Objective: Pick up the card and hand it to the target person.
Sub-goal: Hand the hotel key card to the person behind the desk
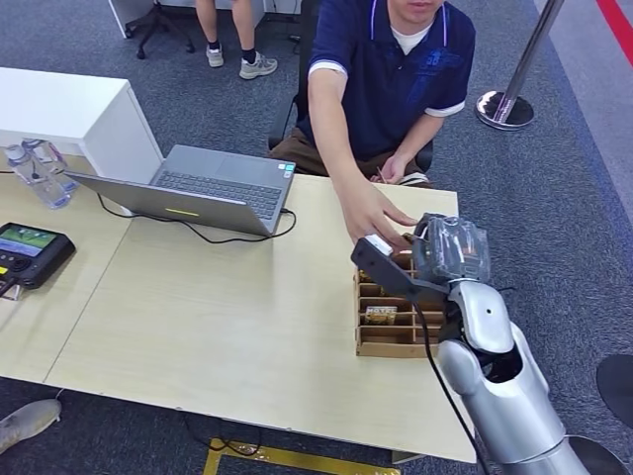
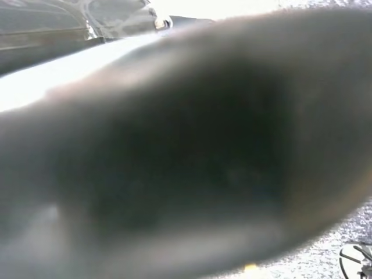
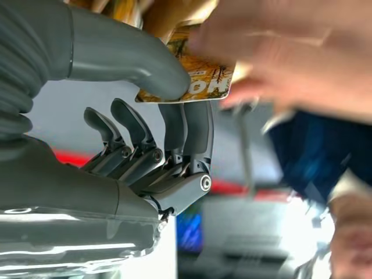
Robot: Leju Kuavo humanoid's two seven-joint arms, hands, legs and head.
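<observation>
**Card pinched in my right hand, the person's fingers closing on it**

My right hand (image 3: 145,145) is raised above the wooden tray (image 1: 373,341) at the table's (image 1: 224,317) right end. I am pinching the card (image 3: 206,78) between my thumb and the tips of my darker fingers (image 3: 186,125); the other fingers curl loosely beside them. The card lies flat in the pinch, its yellow printed face outward, and most of it sticks out past my thumb.

The seated person's hand (image 1: 377,213) reaches across the table to mine. In the right wrist view their fingers blur over the card's free end and seem to touch it, though I cannot tell whether they grip it yet.

I judge the card thin, light, stiff and smooth, so it could slip sideways from a weak pinch. Holding one short edge leaves the long free end for the taker, which suits a handover.

My left hand: its wrist view is a dark blur, so I cannot tell how it lies.
</observation>
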